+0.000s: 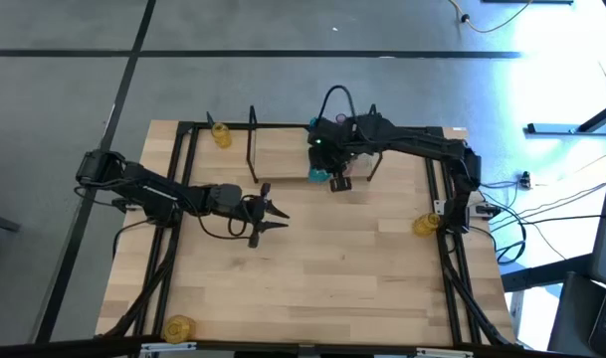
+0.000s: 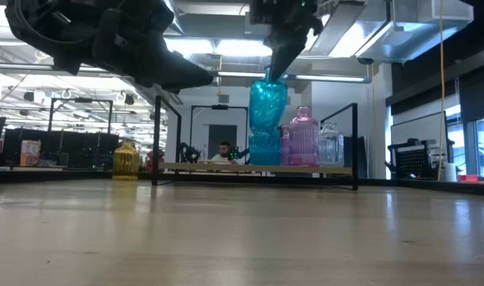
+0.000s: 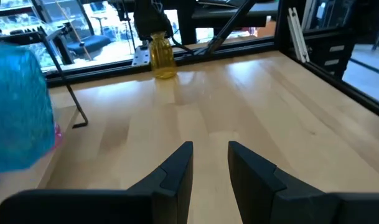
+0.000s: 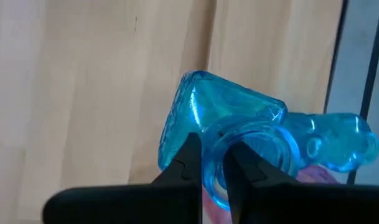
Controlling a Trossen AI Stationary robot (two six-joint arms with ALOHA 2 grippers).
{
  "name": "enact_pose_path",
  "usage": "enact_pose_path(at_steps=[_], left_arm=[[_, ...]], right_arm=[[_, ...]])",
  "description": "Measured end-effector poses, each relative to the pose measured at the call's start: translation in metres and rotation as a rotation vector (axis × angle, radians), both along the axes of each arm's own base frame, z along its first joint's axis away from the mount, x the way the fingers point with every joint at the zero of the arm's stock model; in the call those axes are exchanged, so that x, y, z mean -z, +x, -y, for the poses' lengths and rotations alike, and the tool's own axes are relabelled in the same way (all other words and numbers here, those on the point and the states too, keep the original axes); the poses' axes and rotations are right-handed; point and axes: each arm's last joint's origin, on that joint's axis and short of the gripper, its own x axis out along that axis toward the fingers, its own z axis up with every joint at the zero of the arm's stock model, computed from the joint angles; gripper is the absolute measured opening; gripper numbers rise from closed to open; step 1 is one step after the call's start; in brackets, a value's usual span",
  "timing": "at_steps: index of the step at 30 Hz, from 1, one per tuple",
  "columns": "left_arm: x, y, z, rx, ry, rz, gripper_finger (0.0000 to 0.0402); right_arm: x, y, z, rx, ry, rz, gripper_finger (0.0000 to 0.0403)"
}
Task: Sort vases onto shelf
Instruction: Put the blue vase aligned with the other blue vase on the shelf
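Wooden table (image 1: 312,259), teal vase (image 4: 239,130) rim pinched in right claw (image 4: 215,163)

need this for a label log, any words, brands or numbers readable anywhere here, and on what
None can be read.
The blue vase, held at its rim by the right gripper, bears no text.
The yellow vase shows no label.
A box in the room behind has print too blurred to read.

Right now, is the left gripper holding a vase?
No. The left gripper hangs open and empty over bare table.
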Motion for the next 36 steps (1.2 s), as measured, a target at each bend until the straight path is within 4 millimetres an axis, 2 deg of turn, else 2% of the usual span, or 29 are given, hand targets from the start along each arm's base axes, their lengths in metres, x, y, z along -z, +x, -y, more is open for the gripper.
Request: enact_pose_path(at_steps=[5, 17, 27, 36], left_arm=[[0.0, 0.0, 0.0, 0.009, 0.04, 0.004, 0.0094], [0.0, 0.0, 0.0, 0.006, 0.043, 0.005, 0.0094], [0.0, 0.0, 0.0, 0.006, 0.041, 0.005, 0.0094], [0.0, 0.0, 0.0, 0.006, 0.041, 0.005, 0.0094]], right_arm=[[0.017, 0.008, 0.009, -0.021, -0.006, -0.058, 0.0019], [0.05, 0.023, 0.014, -0.035, -0.046, -0.179, 0.0019], [0.052, 0.023, 0.017, -0.042, -0.085, -0.196, 0.0019], [0.051, 0.02, 0.033, -0.017, -0.07, -0.184, 0.0019]])
